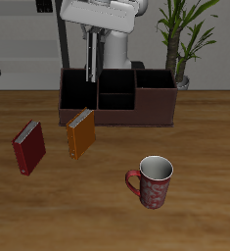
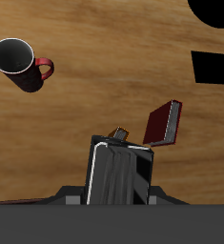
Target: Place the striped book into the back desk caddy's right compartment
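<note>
Striped book, held upright and clamped in the hand, hangs directly over the back desk caddy, above its wide end bay, the right compartment, at twelve o'clock from the orange book on the surface.

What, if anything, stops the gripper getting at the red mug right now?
Probably not reachable at once: the gripper is shut on the striped book, up by the back desk caddy. The red mug itself stands in the open, nothing over it.
</note>
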Motion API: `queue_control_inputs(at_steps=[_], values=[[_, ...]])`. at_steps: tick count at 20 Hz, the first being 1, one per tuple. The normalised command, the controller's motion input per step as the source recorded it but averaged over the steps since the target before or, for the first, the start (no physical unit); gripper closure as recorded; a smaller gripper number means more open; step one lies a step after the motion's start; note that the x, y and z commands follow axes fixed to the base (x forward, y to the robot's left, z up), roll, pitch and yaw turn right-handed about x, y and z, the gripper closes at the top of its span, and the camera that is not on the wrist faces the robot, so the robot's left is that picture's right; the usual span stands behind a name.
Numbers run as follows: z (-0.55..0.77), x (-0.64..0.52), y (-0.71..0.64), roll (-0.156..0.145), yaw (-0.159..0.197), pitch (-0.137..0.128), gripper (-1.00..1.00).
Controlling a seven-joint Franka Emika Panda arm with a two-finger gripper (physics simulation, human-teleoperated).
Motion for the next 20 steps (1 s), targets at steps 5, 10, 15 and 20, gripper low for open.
queue_control_inputs(at_steps=[5,10,15,20], values=[[0.03,-0.29,0.0,-0.038,0.001,0.0,1.0],[0.07,-0.33,0.05,-0.001,-0.006,-0.018,1.0],[0.11,-0.25,0.12,0.013,0.006,-0.027,1.0],[0.15,-0.3,0.17,0.013,0.015,-0.025,1.0]])
